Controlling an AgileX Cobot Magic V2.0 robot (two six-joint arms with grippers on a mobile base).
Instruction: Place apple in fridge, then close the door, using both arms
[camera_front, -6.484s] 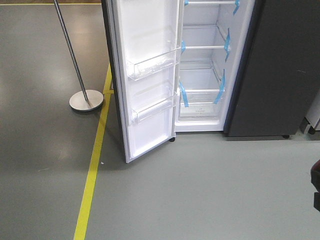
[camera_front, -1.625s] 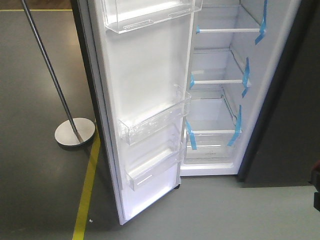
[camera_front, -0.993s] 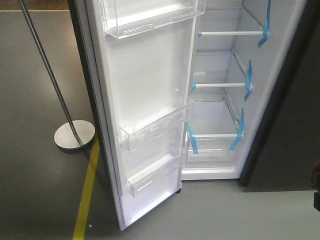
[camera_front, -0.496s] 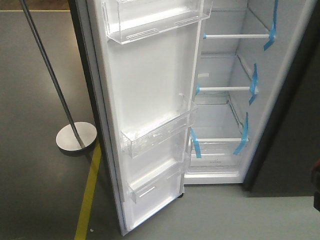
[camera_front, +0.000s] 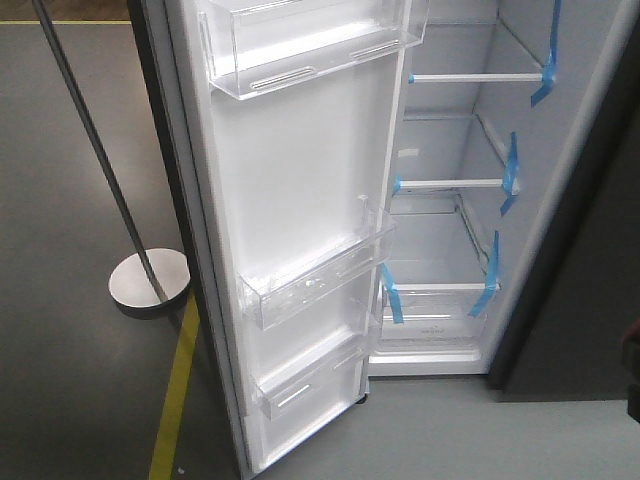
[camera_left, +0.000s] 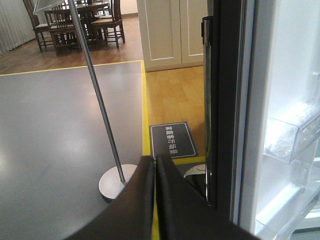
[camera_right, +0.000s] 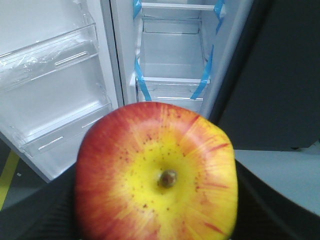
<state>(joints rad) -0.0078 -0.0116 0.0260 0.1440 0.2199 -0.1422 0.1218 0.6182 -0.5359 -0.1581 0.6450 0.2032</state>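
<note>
Exterior front-facing view: the fridge stands open in the right half of the frame, with a white interior, glass shelves and strips of blue tape at the shelf ends. The door is swung out across the centre, its white inner face to the camera. It carries three clear bins, the top bin, middle bin and low bin. No shelf or bin in view has anything in it. At the left a slanted pole rises from a round base on the grey floor, beside a yellow line. A dark panel fills the right edge. In the left wrist-mounted view the left gripper shows at bottom centre, its jaws pressed together with only a thin slit between them and nothing in them. It points past the door's dark outer edge, which runs down the right of centre. Beyond lie a black mat with white characters, a wood floor, white cabinets and chairs at the upper left. In the right wrist-mounted view the apple fills the lower centre, stem end toward the camera, yellow around the stem and red at the rim. The right gripper holds it, the dark jaws flanking it at both lower corners. The apple is outside the fridge, whose open compartment shows behind it at top centre.
</note>
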